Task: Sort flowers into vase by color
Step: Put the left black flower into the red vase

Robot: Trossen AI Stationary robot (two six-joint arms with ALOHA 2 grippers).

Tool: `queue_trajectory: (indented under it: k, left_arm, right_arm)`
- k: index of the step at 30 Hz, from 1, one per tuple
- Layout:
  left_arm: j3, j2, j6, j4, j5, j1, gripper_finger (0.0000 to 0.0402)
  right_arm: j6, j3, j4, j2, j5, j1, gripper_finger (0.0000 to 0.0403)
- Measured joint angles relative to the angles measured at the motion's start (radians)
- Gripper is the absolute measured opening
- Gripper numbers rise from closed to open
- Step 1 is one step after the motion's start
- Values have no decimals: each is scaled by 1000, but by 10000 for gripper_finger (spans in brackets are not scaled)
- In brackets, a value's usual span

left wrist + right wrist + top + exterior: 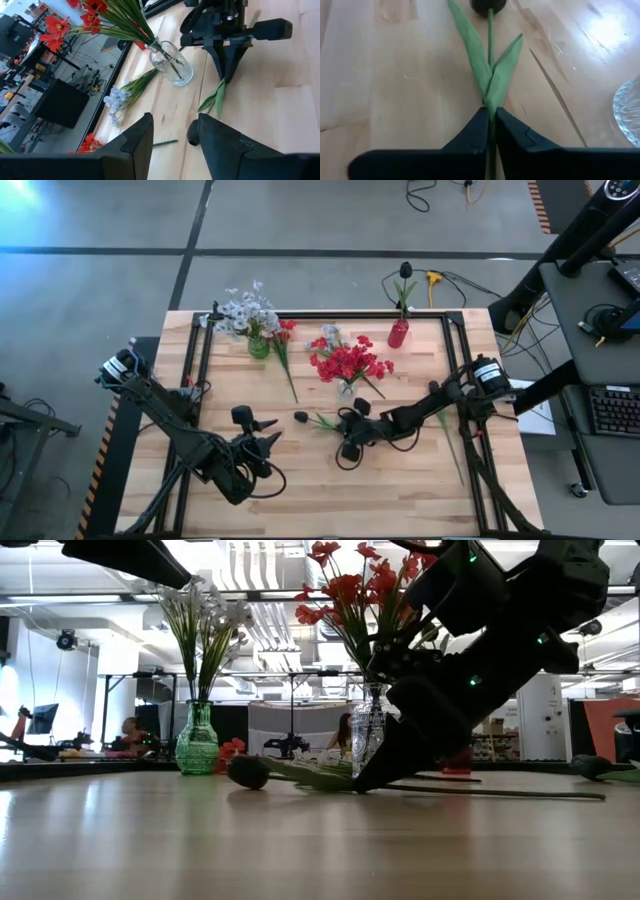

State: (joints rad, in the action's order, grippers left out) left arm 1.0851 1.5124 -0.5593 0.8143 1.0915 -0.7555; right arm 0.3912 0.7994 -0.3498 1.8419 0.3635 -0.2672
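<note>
Right tool [490, 131] pinching dark flower [489, 30] stem

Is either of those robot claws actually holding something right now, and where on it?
Yes. The right gripper is shut on the dark flower lying on the table, pinching its green stem just below the leaves. The left gripper holds nothing.

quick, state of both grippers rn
left gripper: open, holding nothing, hovering over the table.
right gripper: shut on the stem of the dark flower lying on the table.
</note>
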Motion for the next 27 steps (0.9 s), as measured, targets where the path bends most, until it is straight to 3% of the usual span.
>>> queue_trajectory:
  k: [8,13,17,23,27]
  left_arm:
    - [0,1,20,2,1,0,136]
    - [-1,1,27,5,27,0,136]
    - [-1,1,27,7,28,0,136]
    - [-1,1,27,7,28,0,136]
    - [-1,0,27,6,36,0,136]
  right_arm:
    - [-59,-6,1,-78,-16,-25,12]
    - [-150,-5,-29,-232,4,-58,12]
    - [-266,-5,-58,-381,81,-76,12]
    - [-516,-12,-266,-541,83,-75,12]
    - [-682,-20,-418,-571,81,-66,12]
